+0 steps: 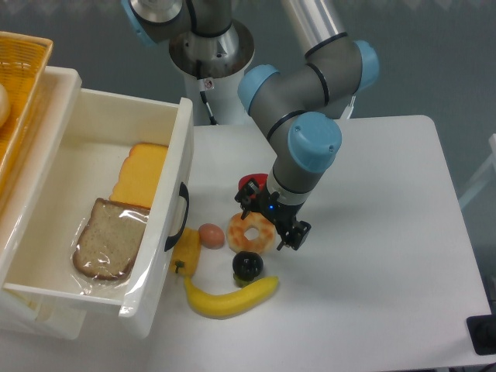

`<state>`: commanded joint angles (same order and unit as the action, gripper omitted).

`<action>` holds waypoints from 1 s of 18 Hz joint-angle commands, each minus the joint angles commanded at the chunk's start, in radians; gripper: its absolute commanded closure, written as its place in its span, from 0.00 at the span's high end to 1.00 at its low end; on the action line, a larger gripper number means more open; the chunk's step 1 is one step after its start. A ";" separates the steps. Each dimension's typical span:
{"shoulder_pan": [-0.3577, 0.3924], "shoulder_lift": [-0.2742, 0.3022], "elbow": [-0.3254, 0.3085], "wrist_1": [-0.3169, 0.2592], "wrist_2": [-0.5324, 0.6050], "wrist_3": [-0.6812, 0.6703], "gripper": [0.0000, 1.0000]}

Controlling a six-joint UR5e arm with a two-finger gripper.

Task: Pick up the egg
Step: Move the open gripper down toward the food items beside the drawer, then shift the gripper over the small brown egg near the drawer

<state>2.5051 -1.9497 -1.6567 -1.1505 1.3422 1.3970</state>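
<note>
Lying on the white worktop (372, 232), the egg (211, 235) sits between the yellow pepper (187, 249) on its left and the glazed ring donut (252, 232) on its right, close to both. Nearer the camera lie a dark round fruit (247, 266) and a banana (230, 297). The claw (273, 222) hangs over the donut's right edge, gripping nothing; its opening width cannot be determined. A red fruit (249, 184) lies behind it. The open white drawer (174, 201) at left holds bread (108, 238) and cheese (141, 174). No legible writing is visible.
</note>
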 joint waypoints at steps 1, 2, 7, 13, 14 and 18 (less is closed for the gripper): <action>-0.003 -0.003 0.008 0.000 0.000 0.037 1.00; -0.008 -0.008 0.009 0.003 0.000 0.080 1.00; -0.037 -0.040 0.032 0.026 -0.002 0.356 1.00; -0.058 -0.041 -0.027 0.028 0.032 0.532 1.00; -0.058 -0.041 -0.031 0.025 0.043 0.549 1.00; -0.077 -0.028 -0.084 0.023 0.048 0.542 1.00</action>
<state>2.4284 -1.9773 -1.7410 -1.1275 1.3898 1.9390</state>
